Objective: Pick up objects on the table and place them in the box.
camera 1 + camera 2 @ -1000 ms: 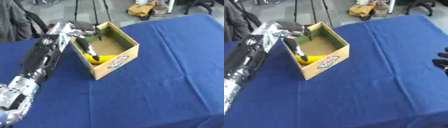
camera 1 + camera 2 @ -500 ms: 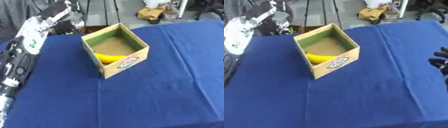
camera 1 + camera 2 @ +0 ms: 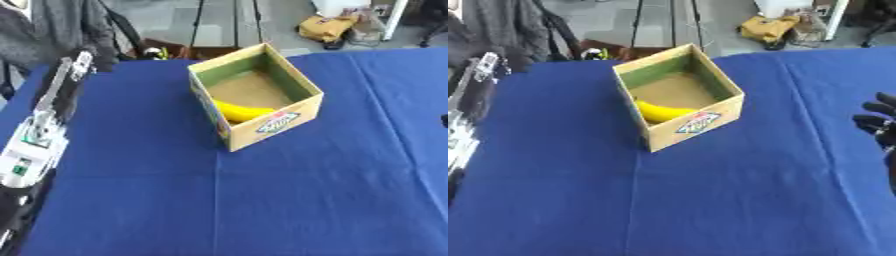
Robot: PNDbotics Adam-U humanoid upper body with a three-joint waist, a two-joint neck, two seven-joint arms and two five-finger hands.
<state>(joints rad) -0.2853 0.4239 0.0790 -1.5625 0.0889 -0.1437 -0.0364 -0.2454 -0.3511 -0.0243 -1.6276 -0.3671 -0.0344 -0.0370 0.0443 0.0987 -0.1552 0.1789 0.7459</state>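
Yellow banana (image 3: 242,111) now lies inside cardboard box (image 3: 710,116) on blue worktop (image 3: 262,200); left arm (image 3: 44,125) has pulled back (its fingers still in sight). Right hand (image 3: 878,122) idles at edge, fingers relaxed.

box (image 3: 262,127) — printed label on the near side wall | lettering too blurred to read

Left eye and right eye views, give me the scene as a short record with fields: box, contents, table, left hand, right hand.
box: cardboard box, open top, upright on the table
contents: yellow banana against the near wall
table: blue cloth
left hand: visible, with the left arm along the left edge
right hand: right hand at the right edge, holding nothing
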